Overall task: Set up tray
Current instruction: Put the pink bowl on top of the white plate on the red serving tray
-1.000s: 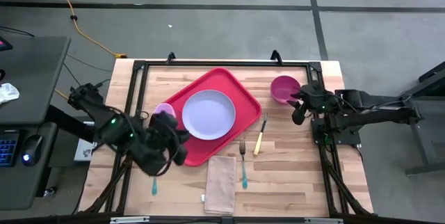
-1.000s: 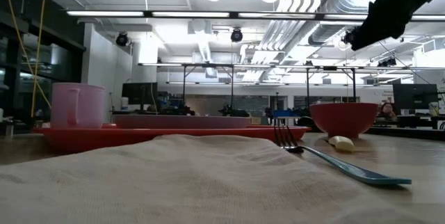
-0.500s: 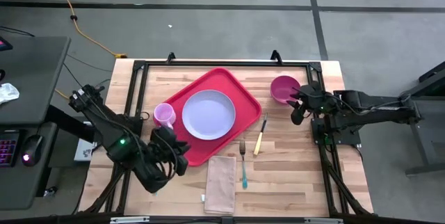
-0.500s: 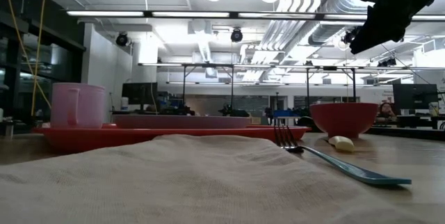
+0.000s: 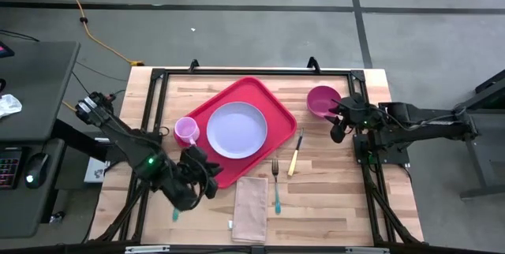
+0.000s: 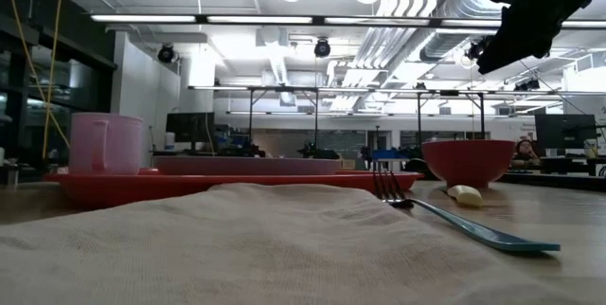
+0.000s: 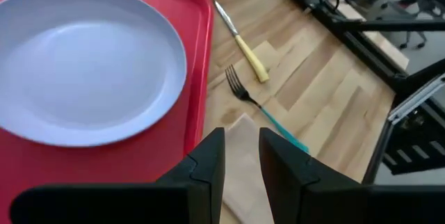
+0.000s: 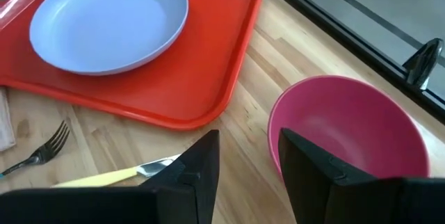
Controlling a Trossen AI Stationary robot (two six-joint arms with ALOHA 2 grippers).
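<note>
The red tray (image 5: pixel 276 113) lies slantwise mid-table with the lavender plate (image 5: pixel 237 130) on it. A pink cup (image 5: pixel 186 132) stands upright on the tray's left corner. My left gripper (image 5: pixel 207 177) hovers by the tray's near-left edge, a little short of the cup, open by a narrow gap (image 7: pixel 242 144) and holding nothing. My right gripper (image 5: pixel 338 133) hangs open (image 8: pixel 247 147) just near the magenta bowl (image 5: pixel 322 100), which stands on the wood right of the tray. In the low view the right arm (image 6: pixel 530 7) is high above the bowl (image 6: pixel 469 161).
A yellow-handled knife (image 5: pixel 295 153) and a teal-handled fork (image 5: pixel 275 183) lie on the wood to the right of and nearer than the tray. A beige napkin (image 5: pixel 251 209) lies at the near edge. A teal utensil (image 5: pixel 174 214) peeks out under the left arm.
My left gripper has drawn back from over the pink cup toward the table's near edge and slightly right. The cup, partly covered before, now stands in full view on the tray's left corner. The right arm has kept still.
</note>
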